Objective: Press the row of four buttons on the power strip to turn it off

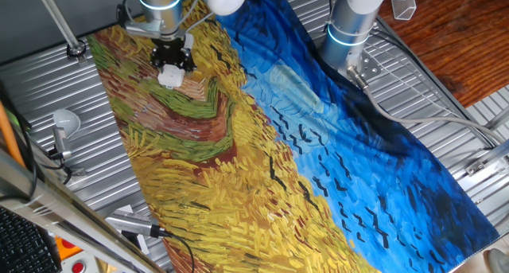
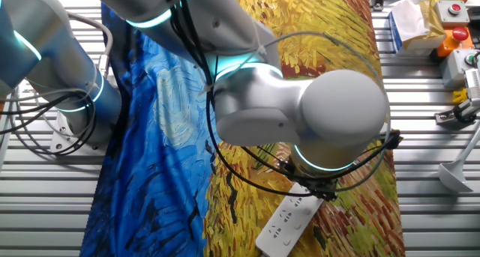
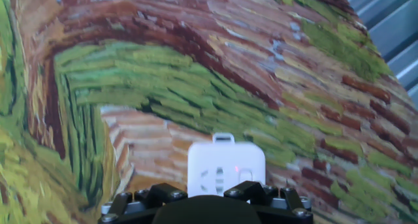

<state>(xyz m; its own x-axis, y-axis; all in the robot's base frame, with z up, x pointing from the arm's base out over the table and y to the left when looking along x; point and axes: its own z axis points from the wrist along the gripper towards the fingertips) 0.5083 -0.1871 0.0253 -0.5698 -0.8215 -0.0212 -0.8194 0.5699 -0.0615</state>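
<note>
The white power strip (image 2: 283,222) lies on the painted cloth, with its far end under my hand. In one fixed view only a short white piece of the power strip (image 1: 170,77) shows below my gripper (image 1: 172,60). My gripper (image 2: 321,191) hangs directly over that end. In the hand view the end of the power strip (image 3: 225,166) sits just past the black hand body, with a small red light (image 3: 236,169) lit beside a pale switch (image 3: 245,176). The rest of the four buttons are hidden by the hand. The hand view shows my fingers.
The Van Gogh print cloth (image 1: 302,146) covers the table. A grey metal tool (image 1: 131,224) with a black cord lies at the near left edge. A second arm's base (image 1: 350,26) stands at the back. Control boxes (image 2: 454,17) sit on the ribbed metal beside the cloth.
</note>
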